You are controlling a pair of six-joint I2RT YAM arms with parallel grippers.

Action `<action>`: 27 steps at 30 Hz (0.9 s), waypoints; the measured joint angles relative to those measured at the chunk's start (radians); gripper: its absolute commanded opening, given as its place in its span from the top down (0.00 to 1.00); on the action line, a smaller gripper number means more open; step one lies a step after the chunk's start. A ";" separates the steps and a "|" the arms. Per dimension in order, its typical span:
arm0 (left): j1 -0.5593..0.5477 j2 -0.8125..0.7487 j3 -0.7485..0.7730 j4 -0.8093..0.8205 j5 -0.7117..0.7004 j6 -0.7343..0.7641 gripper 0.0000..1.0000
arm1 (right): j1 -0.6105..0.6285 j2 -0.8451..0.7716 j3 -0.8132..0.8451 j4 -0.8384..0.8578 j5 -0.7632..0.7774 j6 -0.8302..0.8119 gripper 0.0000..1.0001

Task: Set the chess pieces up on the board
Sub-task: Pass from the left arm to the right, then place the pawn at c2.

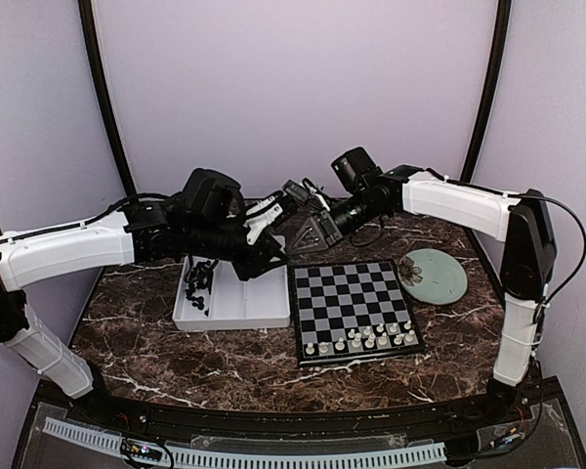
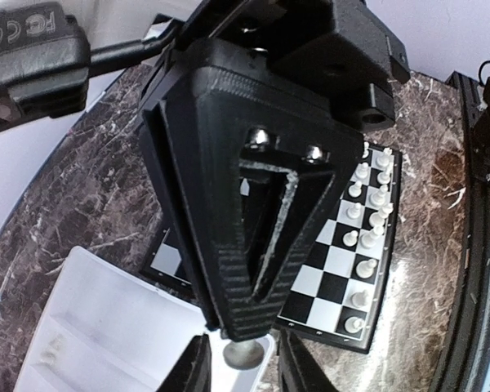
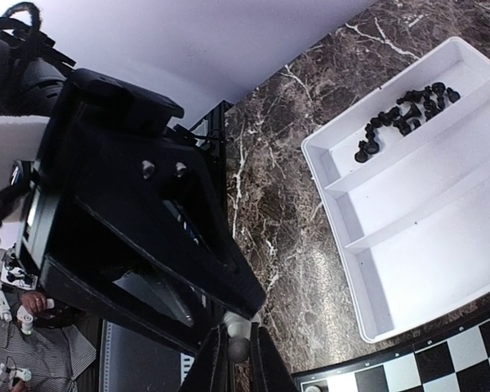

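right hand point(image 3: 238, 363): clenched on a white piece point(image 3: 237, 328), pinched at the very tips, in the air over the far side of the table
left hand point(image 2: 245, 367): released, spread wider than that same piece and apparently not touching it; tip to tip with the right hand
step: looks like a hand-to-hand pass, and the grip now sits with the right
table point(image 1: 225, 362): dark marble, carries everything
board point(image 1: 344, 293): centre right, lying flat, far rows bare
tray point(image 1: 244, 301): white, just left of the board, split into compartments
plate point(image 1: 433, 276): pale green, right of the board toward the far side, no part in this
black pieces point(image 1: 197, 283): heaped in the tray's left compartment, none on the board
white pieces point(image 1: 361, 340): on the two near rows; the nearest row looks full, the second is filled only on its right part; count too small to tell
done: most of white placed
left: held piece into the second-row gap, the rest of white, then all black on the far rows
progress: under half, by my judgement
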 measured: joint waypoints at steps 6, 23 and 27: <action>-0.004 -0.025 -0.049 0.036 -0.068 0.017 0.34 | 0.001 -0.012 0.007 -0.079 0.121 -0.114 0.90; 0.030 -0.233 -0.319 0.246 -0.464 -0.098 0.03 | 0.034 -0.221 -0.301 -0.144 0.548 -0.452 0.89; 0.139 -0.194 -0.282 0.217 -0.407 -0.229 0.04 | 0.095 -0.221 -0.363 -0.137 0.635 -0.495 0.89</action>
